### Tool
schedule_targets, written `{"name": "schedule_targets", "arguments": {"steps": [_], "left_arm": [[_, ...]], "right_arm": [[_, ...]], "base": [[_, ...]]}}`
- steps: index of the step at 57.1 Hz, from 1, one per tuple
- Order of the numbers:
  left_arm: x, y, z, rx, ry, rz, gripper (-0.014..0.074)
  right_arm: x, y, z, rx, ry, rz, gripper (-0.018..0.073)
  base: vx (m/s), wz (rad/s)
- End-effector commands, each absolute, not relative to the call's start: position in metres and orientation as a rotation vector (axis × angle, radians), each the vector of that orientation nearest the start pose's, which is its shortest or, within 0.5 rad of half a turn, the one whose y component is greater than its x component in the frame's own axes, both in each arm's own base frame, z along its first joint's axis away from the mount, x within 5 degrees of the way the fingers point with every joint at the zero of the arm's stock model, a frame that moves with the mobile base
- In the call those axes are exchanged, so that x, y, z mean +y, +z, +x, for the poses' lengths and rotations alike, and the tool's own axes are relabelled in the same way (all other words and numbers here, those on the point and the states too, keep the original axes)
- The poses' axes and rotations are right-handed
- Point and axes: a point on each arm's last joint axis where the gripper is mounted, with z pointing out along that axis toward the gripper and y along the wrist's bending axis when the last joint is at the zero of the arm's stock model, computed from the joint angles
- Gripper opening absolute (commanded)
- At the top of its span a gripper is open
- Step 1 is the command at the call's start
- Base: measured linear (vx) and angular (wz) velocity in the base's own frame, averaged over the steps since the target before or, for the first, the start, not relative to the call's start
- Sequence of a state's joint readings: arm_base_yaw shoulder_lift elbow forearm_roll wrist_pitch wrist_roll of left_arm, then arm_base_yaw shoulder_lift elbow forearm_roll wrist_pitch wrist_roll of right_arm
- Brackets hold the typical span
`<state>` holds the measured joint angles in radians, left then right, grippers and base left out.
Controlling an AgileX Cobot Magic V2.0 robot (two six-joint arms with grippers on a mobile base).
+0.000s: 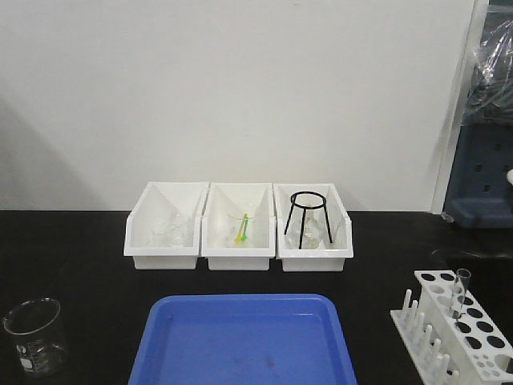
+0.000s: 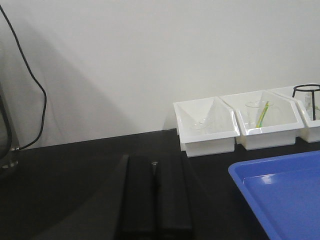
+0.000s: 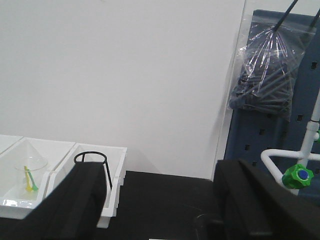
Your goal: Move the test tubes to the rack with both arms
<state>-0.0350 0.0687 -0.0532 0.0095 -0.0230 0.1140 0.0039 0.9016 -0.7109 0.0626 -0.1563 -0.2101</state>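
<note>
Between our two claws, nothing is held yet.

Our left claw (image 2: 155, 200) is pressed together over the dark desk (image 1: 72, 249); our right claw (image 3: 160, 200) is spread wide, nothing between its fingers. One tube (image 1: 460, 293) stands in the rack (image 1: 457, 330) at the desk's right front corner; we see no loose tubes, and the blue tray (image 1: 240, 337) at the front edge looks bare. We judge the risk thus: clear glass is hard to spot, so we could knock the standing tube or tip the rack.
</note>
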Motion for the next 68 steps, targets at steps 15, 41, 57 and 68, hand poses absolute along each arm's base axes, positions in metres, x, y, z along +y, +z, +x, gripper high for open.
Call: {"name": "schedule_targets", "arguments": {"steps": [15, 41, 57, 68], "left_arm": [[-0.002, 0.217, 0.054, 1.420, 0.048, 0.093, -0.0005], [-0.002, 0.210, 0.054, 1.502, 0.045, 0.100, -0.0005], [-0.002, 0.210, 0.054, 1.503, 0.045, 0.100, -0.0005], [-0.002, 0.210, 0.054, 1.503, 0.045, 0.100, -0.0005]], "right_arm": [[-0.001, 0.388, 0.193, 1.394, -0.147, -0.103, 0.0522], [-0.001, 0.388, 0.193, 1.395, -0.147, -0.103, 0.0522], [-0.001, 0.388, 0.193, 1.395, -0.147, -0.103, 0.0522], [-0.001, 0.388, 0.193, 1.395, -0.147, -0.103, 0.0522]], "base": [[0.00, 0.00], [0.00, 0.00], [0.00, 0.00], [0.00, 0.00]]}}
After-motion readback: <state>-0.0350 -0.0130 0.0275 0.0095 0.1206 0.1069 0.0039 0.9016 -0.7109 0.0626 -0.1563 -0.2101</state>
